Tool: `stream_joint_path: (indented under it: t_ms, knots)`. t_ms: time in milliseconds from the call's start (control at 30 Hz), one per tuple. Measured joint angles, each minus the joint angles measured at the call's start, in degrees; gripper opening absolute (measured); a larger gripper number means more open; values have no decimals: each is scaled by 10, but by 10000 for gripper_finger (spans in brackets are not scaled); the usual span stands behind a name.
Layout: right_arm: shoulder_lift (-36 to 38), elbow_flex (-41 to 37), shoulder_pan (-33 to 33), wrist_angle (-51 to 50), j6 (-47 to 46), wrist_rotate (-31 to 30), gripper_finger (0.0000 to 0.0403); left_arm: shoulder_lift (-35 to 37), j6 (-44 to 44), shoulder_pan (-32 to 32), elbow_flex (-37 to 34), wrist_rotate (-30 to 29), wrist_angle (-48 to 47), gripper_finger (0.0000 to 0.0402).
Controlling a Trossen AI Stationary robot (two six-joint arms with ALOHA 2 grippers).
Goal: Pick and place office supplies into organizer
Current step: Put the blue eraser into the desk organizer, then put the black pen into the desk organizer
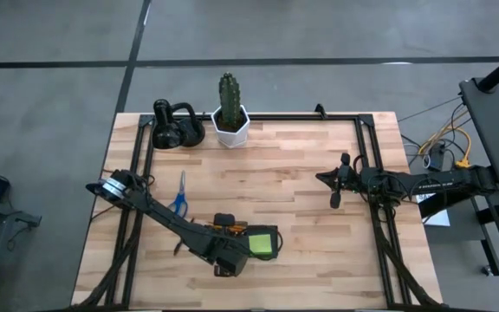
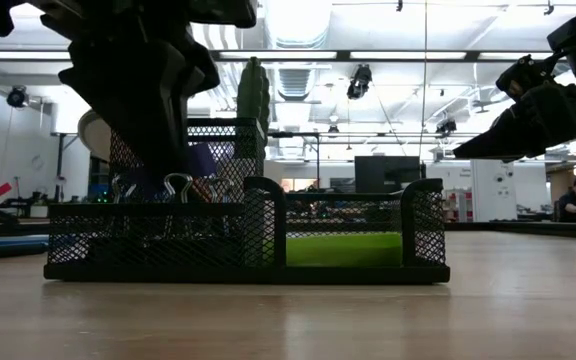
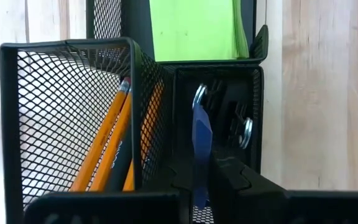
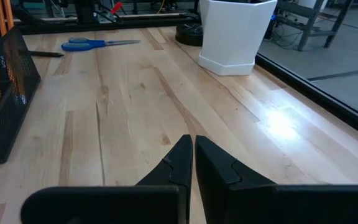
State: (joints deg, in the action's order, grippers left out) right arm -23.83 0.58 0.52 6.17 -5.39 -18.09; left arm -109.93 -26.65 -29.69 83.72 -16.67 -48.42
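The black mesh organizer stands near the table's front edge, left of the middle. Orange pencils lean in its tall compartment, and the lime-green sticky-note pad lies in its low tray. My left gripper is over the organizer's small compartment, shut on a blue clip. Blue-handled scissors lie flat on the table to the organizer's far left, with a dark pen beside them. My right gripper waits shut above the table's right part, holding nothing. My left gripper pinches the blue clip's flat body between its two fingertips. The fingers come steeply from above. The clip shows edge-on, its silver wire loop beyond the fingers, inside the small mesh compartment. I cannot tell whether the clip touches the compartment's floor.
A cactus in a white hexagonal pot and a black rounded gadget stand at the far edge. Black frame rails run along the table's sides. Bare wood lies between the organizer and the right arm.
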Motion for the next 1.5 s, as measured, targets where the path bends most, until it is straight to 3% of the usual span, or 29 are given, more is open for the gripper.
stream_joint_path:
  t_ms: [533, 733, 1133, 1300, 1500]
  knots:
    - [0, 0, 0, 0, 0, 0, 8, 0, -32, 1, 0, 3, 2, 67]
    - [0, 0, 0, 0, 0, 0, 8, 0, -32, 1, 6, 16, -2, 72]
    - [0, 0, 0, 0, 0, 0, 8, 2, -40, 0, 86, 44, -1, 73]
    - [0, 0, 0, 0, 0, 0, 8, 3, -152, 0, 109, 67, -11, 73]
    - [0, 0, 0, -1, 0, 0, 8, 5, -403, -4, 108, 189, -78, 73]
